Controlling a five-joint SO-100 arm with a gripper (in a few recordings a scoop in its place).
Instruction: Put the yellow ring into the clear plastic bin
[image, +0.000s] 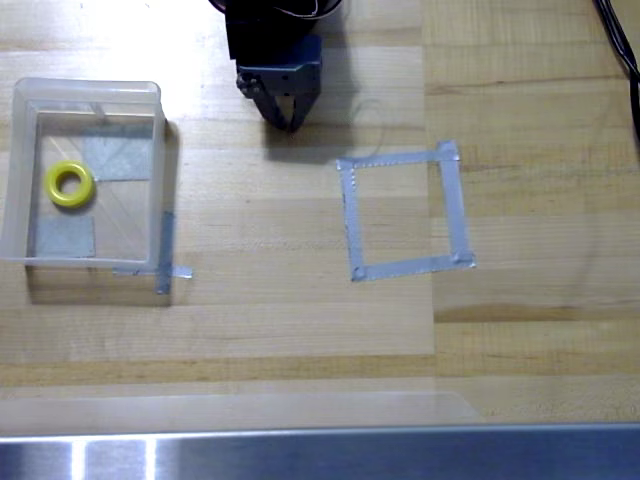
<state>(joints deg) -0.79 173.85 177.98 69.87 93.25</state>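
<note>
In the overhead view, the yellow ring (70, 184) lies flat inside the clear plastic bin (88, 92) at the left of the wooden bench (300, 300). The gripper (290, 122) hangs near the top edge, fingers pressed together and holding nothing, well apart from the bin. A grey tape square (403, 212) sits to the right.

The ring (70, 184) is bright yellow. It lies in the bin (88, 92), which is clear with milky, frosted walls; grey tape patches (118, 158) show through its bottom. The table (300, 310) is light wood with pale grain stripes. Near its right side, a square outline of grey tape (403, 213). The gripper (284, 112) is dark blue-grey, black above. A shiny metal strip (400, 455) runs along the table's near edge.
</note>
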